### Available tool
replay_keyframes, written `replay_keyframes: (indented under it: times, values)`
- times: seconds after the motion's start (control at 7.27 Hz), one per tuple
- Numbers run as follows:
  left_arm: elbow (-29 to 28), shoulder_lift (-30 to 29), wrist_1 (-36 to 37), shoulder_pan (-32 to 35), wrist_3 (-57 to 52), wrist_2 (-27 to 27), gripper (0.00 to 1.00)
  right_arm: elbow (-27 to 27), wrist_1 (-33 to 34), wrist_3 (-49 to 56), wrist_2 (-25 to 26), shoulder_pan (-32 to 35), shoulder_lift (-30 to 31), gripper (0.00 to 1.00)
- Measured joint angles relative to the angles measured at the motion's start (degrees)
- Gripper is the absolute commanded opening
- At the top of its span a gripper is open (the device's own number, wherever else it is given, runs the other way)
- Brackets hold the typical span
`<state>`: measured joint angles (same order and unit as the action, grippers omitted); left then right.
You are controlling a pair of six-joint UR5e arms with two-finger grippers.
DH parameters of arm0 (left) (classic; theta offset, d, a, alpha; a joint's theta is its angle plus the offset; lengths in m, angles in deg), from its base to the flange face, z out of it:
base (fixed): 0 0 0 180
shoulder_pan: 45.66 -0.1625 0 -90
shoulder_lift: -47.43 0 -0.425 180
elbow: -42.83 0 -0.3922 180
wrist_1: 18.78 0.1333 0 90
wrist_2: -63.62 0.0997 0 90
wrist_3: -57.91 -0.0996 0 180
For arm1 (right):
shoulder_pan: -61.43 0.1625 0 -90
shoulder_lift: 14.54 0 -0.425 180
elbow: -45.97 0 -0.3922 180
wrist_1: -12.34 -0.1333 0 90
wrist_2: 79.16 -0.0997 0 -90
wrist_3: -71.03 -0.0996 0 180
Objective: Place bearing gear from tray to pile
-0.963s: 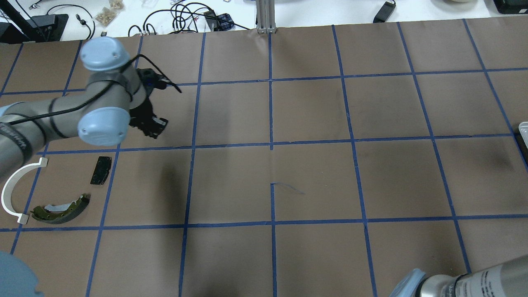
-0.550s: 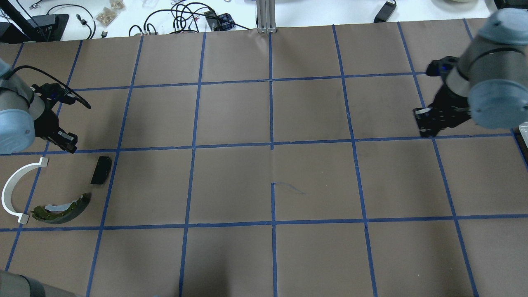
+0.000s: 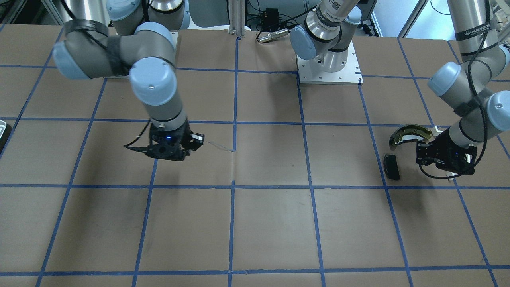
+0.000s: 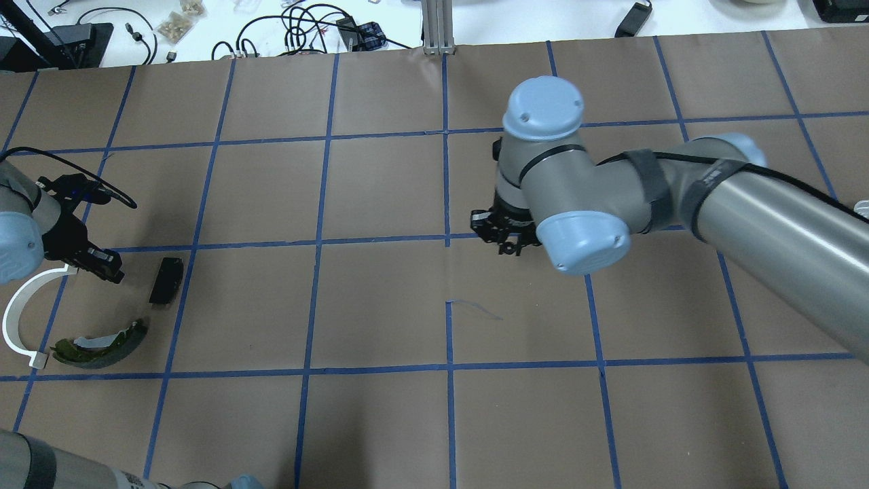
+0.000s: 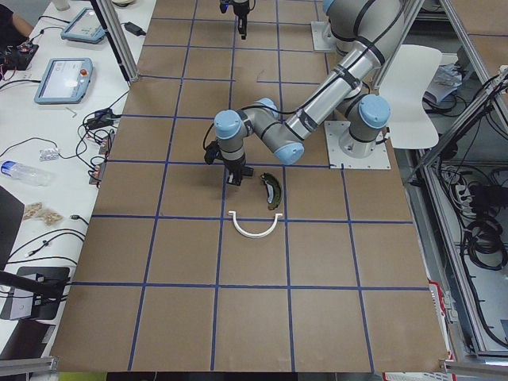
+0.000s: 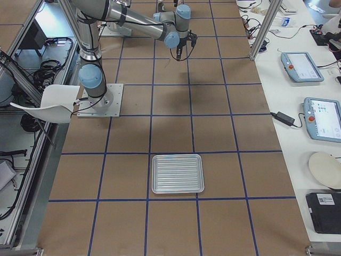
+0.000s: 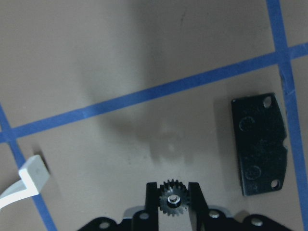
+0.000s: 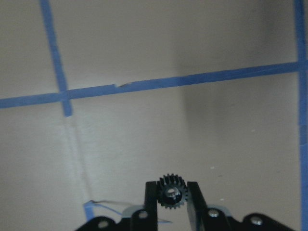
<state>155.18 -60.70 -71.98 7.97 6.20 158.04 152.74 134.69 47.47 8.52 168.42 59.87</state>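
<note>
Your overhead camera sits behind the robot, looking forward and down on the table (image 4: pixel 380 305). The front camera faces the robot from across the table, looking steeply down, so the sides swap; both views take in the pile (image 4: pixel 102 348). Two end cameras stand high and far back, looking along the table: the left-end one shares the pile, and only the right-end one shows the tray (image 6: pixel 177 173). Each wrist camera looks down from close, past the left gripper (image 7: pixel 173 190) or right gripper (image 8: pixel 172 190), each pinching a bearing gear (image 7: pixel 173 199). The left wrist view shares the pile's black pad (image 7: pixel 260 144) with the overhead view.
</note>
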Motion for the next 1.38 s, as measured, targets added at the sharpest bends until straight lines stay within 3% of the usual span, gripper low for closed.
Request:
replay_keyframes:
  times: [0.28, 0.41, 0.55, 0.69, 0.83, 1.1, 1.38]
  values:
    - [1.8, -0.2, 1.1, -0.1, 0.3, 0.0, 0.00, -2.2, 4.0, -7.3, -1.9, 7.1, -4.4, 0.00]
    - [2.1, -0.3, 1.2, -0.1, 0.4, -0.1, 0.19, -3.5, 4.9, -9.4, -2.0, 10.2, -6.9, 0.20]
    - [2.2, -0.5, 1.3, -0.1, 0.5, 0.0, 0.80, -4.5, 5.3, -10.2, -1.8, 12.3, -8.7, 0.94]
    - [2.2, -0.5, 1.4, -0.1, 0.6, 0.0, 0.94, -5.0, 5.5, -9.9, -1.8, 13.0, -9.8, 1.00]
    - [2.0, -0.5, 1.8, -0.1, 0.6, 0.1, 1.00, -5.5, 5.7, -9.4, -1.5, 12.6, -10.1, 1.00]
    - [1.2, -0.3, 2.1, 0.2, 0.7, 0.1, 1.00, -7.5, 3.4, -3.1, -1.2, 6.3, -7.7, 1.00]
    - [-2.2, 0.6, 0.8, 3.0, 2.1, 0.4, 1.00, -11.6, -7.3, 10.1, -1.2, -4.8, -1.9, 1.00]
